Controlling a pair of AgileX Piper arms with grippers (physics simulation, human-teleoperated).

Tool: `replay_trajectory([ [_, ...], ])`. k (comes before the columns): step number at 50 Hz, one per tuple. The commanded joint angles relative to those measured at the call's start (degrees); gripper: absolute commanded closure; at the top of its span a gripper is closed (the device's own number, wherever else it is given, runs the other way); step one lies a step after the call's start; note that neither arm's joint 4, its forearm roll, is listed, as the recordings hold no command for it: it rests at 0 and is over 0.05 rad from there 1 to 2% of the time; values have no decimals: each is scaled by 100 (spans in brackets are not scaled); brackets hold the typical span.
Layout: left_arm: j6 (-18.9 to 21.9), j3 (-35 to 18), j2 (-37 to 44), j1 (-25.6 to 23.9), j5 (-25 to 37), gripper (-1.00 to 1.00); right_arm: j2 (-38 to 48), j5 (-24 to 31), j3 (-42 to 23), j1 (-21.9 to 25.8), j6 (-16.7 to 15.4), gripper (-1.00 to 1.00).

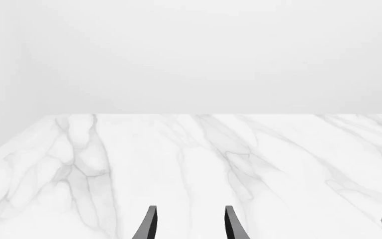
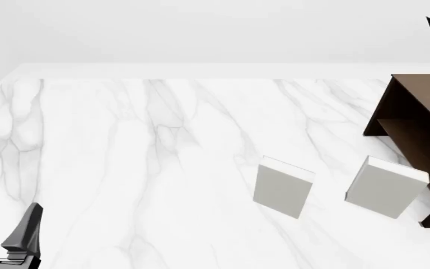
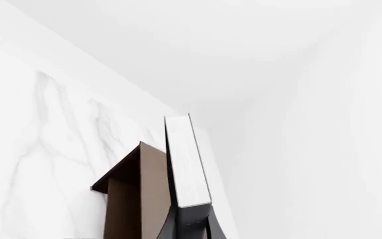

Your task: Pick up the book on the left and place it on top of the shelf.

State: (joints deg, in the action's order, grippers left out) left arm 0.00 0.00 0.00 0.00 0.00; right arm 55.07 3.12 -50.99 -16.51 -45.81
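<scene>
- The marble table [image 2: 163,168] carries everything; the shelf [image 2: 416,129] stands at its right edge, cut off by the front view's border.
- Two white-grey books [image 2: 284,186] stand upright just before the shelf.
- The book [image 3: 185,162], dark-covered with white page edges, is pinched between the right gripper [image 3: 189,226] fingers above the shelf's top; only the right wrist view shows this grip.
- The left gripper [image 1: 189,224] sits low, far from the shelf, fingers parted and holding nothing.
</scene>
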Motion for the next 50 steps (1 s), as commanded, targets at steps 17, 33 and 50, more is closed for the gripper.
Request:
replay_trajectory([
  [17,0,0,0,0,0,-100,380,-247,-255,-489,17,100],
  [33,0,0,0,0,0,-100,482,-239,-408,-711,-163,100],
  [50,0,0,0,0,0,-100,760,-403,-480,-926,-316,100],
])
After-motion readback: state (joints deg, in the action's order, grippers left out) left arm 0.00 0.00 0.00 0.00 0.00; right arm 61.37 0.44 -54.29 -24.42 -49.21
